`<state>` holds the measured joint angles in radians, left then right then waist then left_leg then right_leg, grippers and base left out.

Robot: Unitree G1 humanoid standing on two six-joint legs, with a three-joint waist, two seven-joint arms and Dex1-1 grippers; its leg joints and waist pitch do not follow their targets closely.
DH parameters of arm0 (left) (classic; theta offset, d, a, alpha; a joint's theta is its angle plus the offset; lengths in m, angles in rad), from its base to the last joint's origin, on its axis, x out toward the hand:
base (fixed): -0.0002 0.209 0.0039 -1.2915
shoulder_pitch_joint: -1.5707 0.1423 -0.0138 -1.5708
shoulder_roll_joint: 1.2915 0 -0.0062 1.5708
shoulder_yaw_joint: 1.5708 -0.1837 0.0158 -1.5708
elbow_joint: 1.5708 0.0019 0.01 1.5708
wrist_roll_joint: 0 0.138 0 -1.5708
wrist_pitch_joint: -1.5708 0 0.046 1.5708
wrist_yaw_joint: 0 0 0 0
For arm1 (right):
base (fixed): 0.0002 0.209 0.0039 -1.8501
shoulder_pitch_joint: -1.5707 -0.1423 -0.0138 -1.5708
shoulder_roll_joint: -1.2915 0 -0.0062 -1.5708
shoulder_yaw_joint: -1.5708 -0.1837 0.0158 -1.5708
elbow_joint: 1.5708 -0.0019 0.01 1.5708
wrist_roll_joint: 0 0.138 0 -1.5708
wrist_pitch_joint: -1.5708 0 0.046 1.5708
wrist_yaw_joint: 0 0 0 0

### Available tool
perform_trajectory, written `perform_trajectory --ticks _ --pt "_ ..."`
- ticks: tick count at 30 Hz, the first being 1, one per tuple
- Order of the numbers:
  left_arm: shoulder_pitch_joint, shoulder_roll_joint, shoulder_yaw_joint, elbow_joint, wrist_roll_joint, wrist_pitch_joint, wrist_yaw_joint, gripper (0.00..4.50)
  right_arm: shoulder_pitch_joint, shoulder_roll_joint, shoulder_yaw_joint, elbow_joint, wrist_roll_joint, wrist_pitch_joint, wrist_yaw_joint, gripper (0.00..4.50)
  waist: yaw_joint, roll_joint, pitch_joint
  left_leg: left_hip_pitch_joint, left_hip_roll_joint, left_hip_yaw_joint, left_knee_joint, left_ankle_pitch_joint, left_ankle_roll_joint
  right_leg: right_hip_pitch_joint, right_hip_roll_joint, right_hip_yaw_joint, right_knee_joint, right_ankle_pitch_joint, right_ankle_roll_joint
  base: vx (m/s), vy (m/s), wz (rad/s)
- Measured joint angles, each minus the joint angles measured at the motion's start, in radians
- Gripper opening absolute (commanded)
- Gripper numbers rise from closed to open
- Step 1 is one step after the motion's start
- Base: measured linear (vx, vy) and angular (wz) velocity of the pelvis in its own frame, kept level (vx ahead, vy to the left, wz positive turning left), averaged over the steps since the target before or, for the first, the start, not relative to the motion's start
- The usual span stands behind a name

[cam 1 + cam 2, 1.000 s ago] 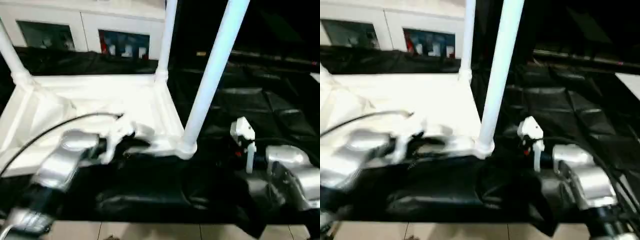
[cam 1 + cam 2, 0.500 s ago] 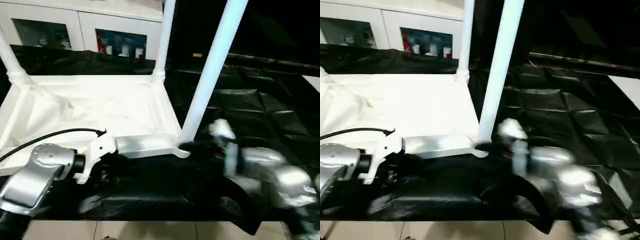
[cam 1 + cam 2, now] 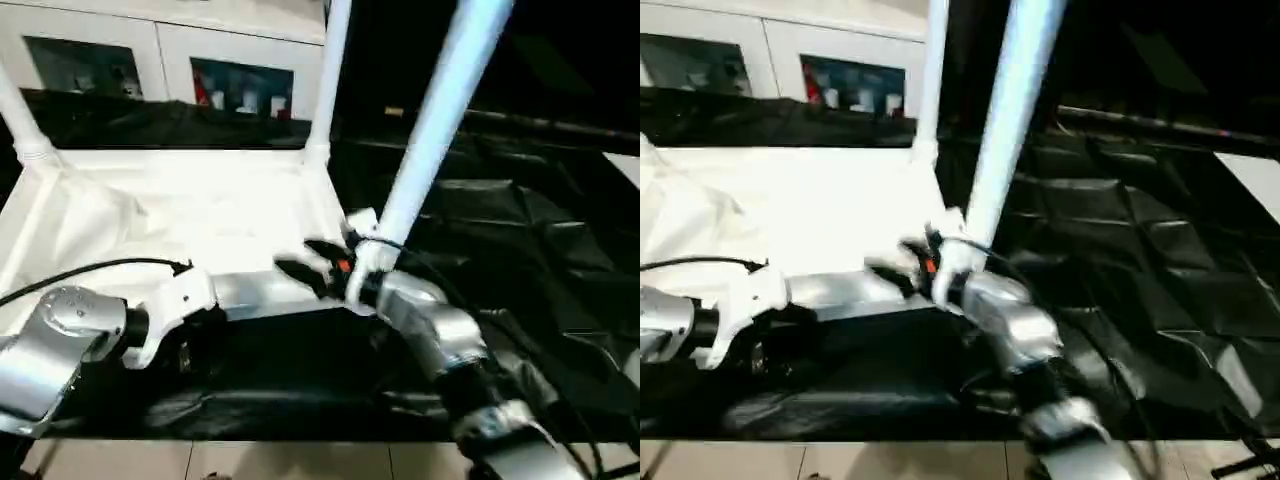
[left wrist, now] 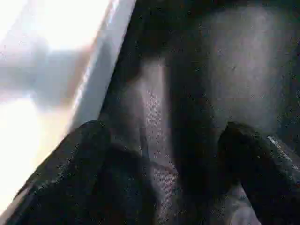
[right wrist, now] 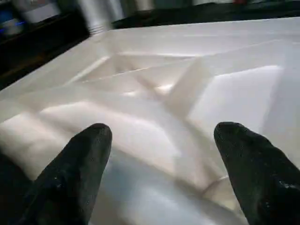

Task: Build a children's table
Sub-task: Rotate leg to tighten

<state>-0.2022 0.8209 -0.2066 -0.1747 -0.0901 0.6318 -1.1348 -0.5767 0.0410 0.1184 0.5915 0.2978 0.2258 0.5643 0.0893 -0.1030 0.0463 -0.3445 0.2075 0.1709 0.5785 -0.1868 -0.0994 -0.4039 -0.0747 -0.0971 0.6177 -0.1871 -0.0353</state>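
Tabletop [image 3: 180, 215] of the white children's table lies upside down on the black-covered work table [image 3: 560, 250], ribbed underside facing up, its long side running across the view from left to right. Three legs can be counted standing in its corner sockets and pointing upward: one at the far left corner [image 3: 20, 115], one at the far right corner [image 3: 330, 75], and one at the near right corner [image 3: 440, 115], which leans a little toward the right as it rises. The near left corner is hidden behind the left arm, so whether a leg stands there cannot be told.

In the right wrist view the underside shows raised ribs [image 5: 187, 89] crossing diagonally, dividing it into shallow compartments that hold nothing.

The right claw [image 3: 312, 262] is at the near right corner, just beside the base of the near leg, its two black fingers [image 5: 84, 159] spread wide above the ribbed underside and holding nothing. The left claw [image 4: 164, 154] is at the near edge of the tabletop, over the black cover, its fingers [image 4: 253, 159] wide apart and empty.

Behind the work table stands a white cabinet [image 3: 160, 45] with two glass doors.
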Motion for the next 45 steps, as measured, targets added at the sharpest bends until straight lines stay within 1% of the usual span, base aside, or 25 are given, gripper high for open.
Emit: perform_trajectory --ticks 1,5,8,10,12,14,17,20,24,26,30,32,34,36,39,40,41,43,45 --pt "0.0 0.002 -0.008 0.005 0.01 0.0 0.012 4.47 -0.018 0.021 -0.027 0.049 -0.001 -0.03 -0.046 3.87 -0.001 -0.001 0.0 0.001 0.0 0.0 0.0 0.0 0.0 0.0 0.0 0.0 0.001 0.0 0.0 0.0 0.0 0.0" --pt "0.0 0.002 -0.011 0.017 0.03 -0.003 0.038 4.47 -0.062 0.038 -0.094 0.127 0.005 -0.078 -0.15 3.87 0.0 -0.002 -0.001 0.002 0.0 0.0 0.002 0.0 0.0 0.0 0.0 0.001 0.003 0.0 0.0 0.0 0.0 0.0" --pt "0.0 0.002 -0.016 0.029 0.045 -0.009 0.045 4.47 -0.09 0.039 -0.128 0.175 0.01 -0.115 -0.192 3.87 0.0 -0.002 -0.001 0.002 0.0 0.0 0.002 0.0 -0.001 0.0 0.0 0.001 0.005 0.0 0.001 0.0 0.0 0.0" --pt "0.0 0.005 -0.02 0.044 0.054 -0.023 0.057 4.47 -0.116 0.037 -0.149 0.229 0.01 -0.158 -0.231 3.87 0.001 -0.002 -0.001 0.002 0.0 0.0 0.003 0.001 -0.001 0.0 0.0 0.001 0.007 -0.001 0.001 0.0 0.0 0.0" --pt "0.0 0.007 -0.021 0.049 0.058 -0.027 0.068 4.47 -0.129 0.025 -0.162 0.259 0.009 -0.184 -0.257 3.87 0.003 -0.002 -0.001 0.002 0.0 0.0 0.004 0.001 -0.001 0.0 0.0 0.001 0.008 -0.001 0.002 0.0 0.0 0.0" --pt "-0.001 0.008 -0.022 0.053 0.06 -0.031 0.075 4.47 -0.144 0.013 -0.189 0.298 0.009 -0.215 -0.288 3.87 0.004 -0.002 -0.001 0.002 0.0 0.0 0.006 0.001 -0.001 0.0 0.0 0.001 0.009 -0.001 0.002 0.0 0.0 0.0" --pt "-0.003 0.008 -0.023 0.056 0.067 -0.035 0.083 4.47 -0.165 -0.027 -0.221 0.349 0.005 -0.246 -0.317 3.87 0.004 -0.002 -0.001 -0.002 0.0 0.0 0.009 0.001 -0.001 0.0 0.0 0.002 0.01 -0.001 0.002 0.0 0.0 0.0" --pt "-0.005 0.008 -0.024 0.062 0.068 -0.041 0.09 4.47 -0.169 -0.075 -0.242 0.369 0.001 -0.273 -0.323 3.87 0.004 -0.002 -0.001 -0.004 0.0 0.0 0.01 0.001 -0.001 0.0 0.0 0.002 0.01 -0.001 0.002 0.0 0.0 0.0" --pt "-0.01 -0.006 -0.026 0.069 0.072 -0.047 0.102 4.47 -0.18 -0.132 -0.255 0.418 0.0 -0.299 -0.315 3.87 0.003 -0.003 -0.001 -0.004 0.0 0.0 0.011 0.001 -0.001 0.0 0.0 0.002 0.011 -0.001 0.002 0.0 0.0 0.0" --pt "-0.012 -0.012 -0.027 0.072 0.071 -0.053 0.105 4.47 -0.195 -0.164 -0.256 0.456 -0.014 -0.312 -0.303 3.87 0.003 -0.002 0.0 -0.005 0.0 0.0 0.012 0.001 -0.001 0.0 0.0 0.001 0.012 -0.001 0.002 0.0 0.0 0.0" --pt "0.002 -0.019 -0.015 0.07 0.039 -0.079 0.101 4.47 -0.223 -0.234 -0.273 0.496 -0.029 -0.33 -0.291 3.87 0.004 -0.001 0.0 -0.006 0.0 0.0 0.013 0.0 0.0 -0.001 0.0 0.001 0.012 -0.001 0.002 0.0 0.0 0.0" --pt "0.024 -0.024 0.014 0.056 0.006 -0.085 0.095 4.47 -0.232 -0.266 -0.28 0.514 -0.034 -0.347 -0.285 3.87 0.003 -0.001 0.0 -0.006 0.0 0.0 0.013 0.0 0.0 -0.001 0.0 0.001 0.012 -0.002 0.002 0.0 0.0 0.0" --pt "0.074 -0.033 0.08 0.019 -0.045 -0.083 0.091 4.47 -0.233 -0.288 -0.276 0.515 -0.051 -0.366 -0.255 3.87 -0.003 0.002 0.002 -0.006 0.0 0.0 0.013 0.0 0.0 -0.001 0.0 0.001 0.012 -0.002 0.002 0.0 0.0 0.0" --pt "0.092 -0.034 0.114 0.003 -0.073 -0.078 0.089 4.47 -0.233 -0.293 -0.271 0.515 -0.06 -0.376 -0.235 3.87 -0.004 0.003 0.003 -0.006 0.001 0.0 0.013 0.0 0.0 -0.001 0.001 0.001 0.012 -0.002 0.001 0.0 0.0 0.0" --pt "0.163 -0.035 0.207 -0.043 -0.139 -0.065 0.078 4.47 -0.22 -0.279 -0.232 0.501 -0.078 -0.397 -0.153 3.87 -0.018 0.004 0.004 -0.007 0.002 -0.001 0.013 0.0 0.0 -0.001 0.001 0.002 0.013 -0.003 0.001 0.0 0.0 0.0" --pt "0.213 -0.034 0.262 -0.071 -0.174 -0.061 0.069 4.47 -0.195 -0.26 -0.212 0.472 -0.084 -0.411 -0.109 3.87 -0.028 0.004 0.004 -0.007 0.002 -0.001 0.012 0.0 0.0 0.0 0.002 0.002 0.013 -0.003 0.001 0.0 0.0 0.0" --pt "0.237 -0.031 0.289 -0.082 -0.192 -0.058 0.064 4.47 -0.178 -0.246 -0.198 0.462 -0.091 -0.418 -0.085 3.87 -0.032 0.004 0.004 -0.007 0.002 -0.002 0.012 0.0 0.0 0.0 0.002 0.002 0.013 -0.004 0.002 0.0 0.0 0.0" --pt "0.252 -0.027 0.322 -0.095 -0.215 -0.054 0.056 4.47 -0.159 -0.221 -0.18 0.462 -0.1 -0.423 -0.055 3.87 -0.031 0.007 0.006 -0.006 0.002 -0.002 0.013 0.0 0.0 -0.002 0.002 0.001 0.013 -0.005 0.004 0.0 0.0 0.0" --pt "0.299 -0.003 0.362 -0.115 -0.229 -0.053 0.045 4.47 -0.15 -0.195 -0.16 0.44 -0.105 -0.431 -0.036 3.87 -0.033 0.007 0.006 -0.006 0.002 -0.002 0.013 0.0 0.0 -0.002 0.002 0.002 0.013 -0.003 -0.001 0.0 0.0 0.0"
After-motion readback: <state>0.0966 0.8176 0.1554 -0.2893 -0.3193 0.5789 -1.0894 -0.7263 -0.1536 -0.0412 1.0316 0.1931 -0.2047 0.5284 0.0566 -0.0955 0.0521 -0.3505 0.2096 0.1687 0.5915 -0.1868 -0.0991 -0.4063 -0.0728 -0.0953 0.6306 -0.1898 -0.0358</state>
